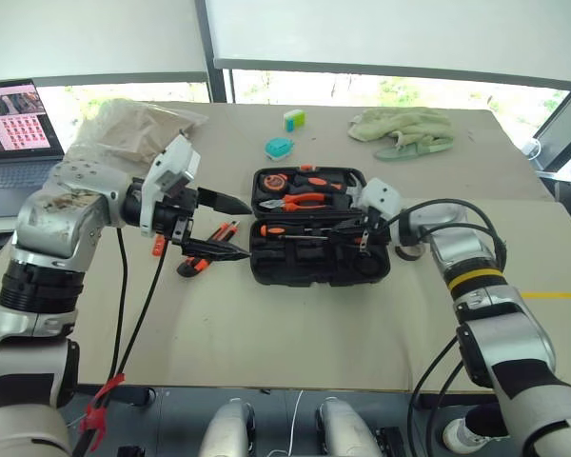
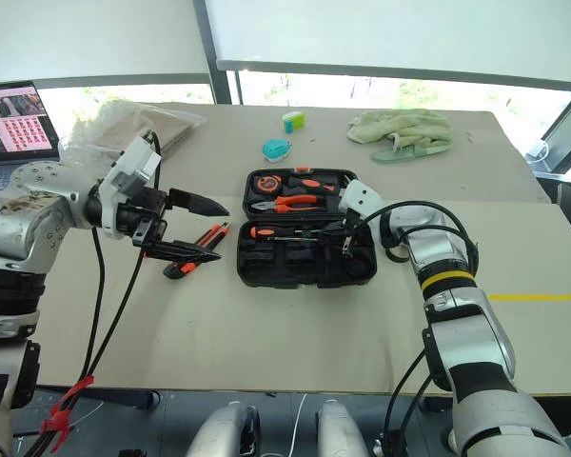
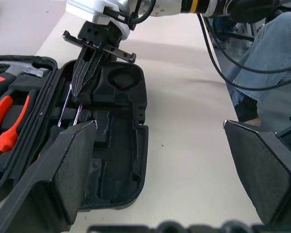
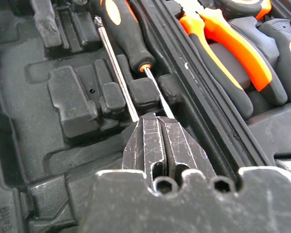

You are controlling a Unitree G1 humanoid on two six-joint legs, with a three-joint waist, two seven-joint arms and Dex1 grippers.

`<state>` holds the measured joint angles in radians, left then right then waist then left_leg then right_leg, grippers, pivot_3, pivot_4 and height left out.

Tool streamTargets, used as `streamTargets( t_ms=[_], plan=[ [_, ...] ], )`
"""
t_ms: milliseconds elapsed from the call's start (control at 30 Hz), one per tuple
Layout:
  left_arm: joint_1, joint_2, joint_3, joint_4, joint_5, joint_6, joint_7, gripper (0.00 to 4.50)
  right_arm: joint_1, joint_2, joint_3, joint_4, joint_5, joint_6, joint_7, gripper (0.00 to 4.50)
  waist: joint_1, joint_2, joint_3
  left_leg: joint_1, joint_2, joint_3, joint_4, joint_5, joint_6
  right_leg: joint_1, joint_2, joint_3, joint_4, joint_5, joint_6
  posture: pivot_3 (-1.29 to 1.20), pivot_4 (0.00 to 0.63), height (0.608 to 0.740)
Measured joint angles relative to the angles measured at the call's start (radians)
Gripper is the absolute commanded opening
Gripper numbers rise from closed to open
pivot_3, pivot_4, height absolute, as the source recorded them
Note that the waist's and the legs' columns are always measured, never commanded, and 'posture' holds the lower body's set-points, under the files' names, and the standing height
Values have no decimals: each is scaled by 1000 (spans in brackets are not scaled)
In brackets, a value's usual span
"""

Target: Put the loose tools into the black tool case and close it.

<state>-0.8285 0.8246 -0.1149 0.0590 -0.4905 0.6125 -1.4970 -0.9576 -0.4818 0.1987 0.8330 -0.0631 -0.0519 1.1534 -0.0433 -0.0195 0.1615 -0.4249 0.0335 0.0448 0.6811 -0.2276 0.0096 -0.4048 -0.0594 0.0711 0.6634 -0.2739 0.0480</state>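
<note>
The black tool case [image 1: 373, 269] lies open in the middle of the table. Two orange-and-black screwdrivers [image 1: 290, 231] rest side by side in its near half, handles [image 4: 119, 24] pointing opposite ways. My right gripper [image 1: 347, 228] is shut, its tips [image 4: 160, 124] down on the two steel shafts [image 3: 68, 104]. My left gripper [image 1: 240, 228] hovers open just left of the case, above the table. Below it lies an orange-and-black loose tool [image 2: 195, 249]. A small dark tape roll [image 1: 406, 251] sits beside my right forearm.
Orange-handled pliers [image 1: 300, 200] and other tools fill the case's far half. A teal object [image 1: 279, 147], a small green object [image 1: 294, 119] and a green cloth [image 1: 404, 130] lie behind. A plastic bag [image 1: 133, 129] and a laptop [image 1: 14, 133] are at the far left. A person's leg [image 3: 276, 53] is beyond the table's right side.
</note>
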Motion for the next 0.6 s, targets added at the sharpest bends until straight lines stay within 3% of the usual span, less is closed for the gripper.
streamTargets(
  t_ms=[300, 467, 500, 533, 600],
  plan=[
    [-10, -7, -7, 18, 18, -6, -5, 4500, 0, 4, 30, 6, -58, -93, -47, 49, -2, 0, 0, 2, 0, 0, 0, 0, 0, 2, 0, 0, 0, 0, 0, 0, 150, 740],
    [21, -7, -5, -5, 18, -6, 17, 4500, 22, 7, -7, -57, -5, -7, -27, 49, -1, -1, 0, 2, 0, -2, 0, 0, 0, 1, 0, 0, 1, 0, 0, 0, 150, 740],
    [30, -7, -1, -10, 17, -6, 26, 4500, 40, 11, -27, -107, 39, 67, -13, 591, -1, -1, 0, 1, 0, -2, 0, 0, 0, 0, 0, 0, 1, 0, 0, 0, 150, 740],
    [49, -7, 12, -24, 17, -3, 48, 4500, 67, 15, -65, -216, 113, 205, -3, 688, -2, 0, 1, -1, 1, -2, 0, 0, 0, -2, 0, 1, 2, 0, 0, 0, 150, 740],
    [71, -6, 22, -36, 17, 1, 82, 4500, 81, -1, -119, -383, 212, 384, -3, 1414, 0, 1, 2, -3, 1, -3, 0, 0, 0, -3, 0, 0, 4, 0, 0, 0, 150, 740]
  ],
)
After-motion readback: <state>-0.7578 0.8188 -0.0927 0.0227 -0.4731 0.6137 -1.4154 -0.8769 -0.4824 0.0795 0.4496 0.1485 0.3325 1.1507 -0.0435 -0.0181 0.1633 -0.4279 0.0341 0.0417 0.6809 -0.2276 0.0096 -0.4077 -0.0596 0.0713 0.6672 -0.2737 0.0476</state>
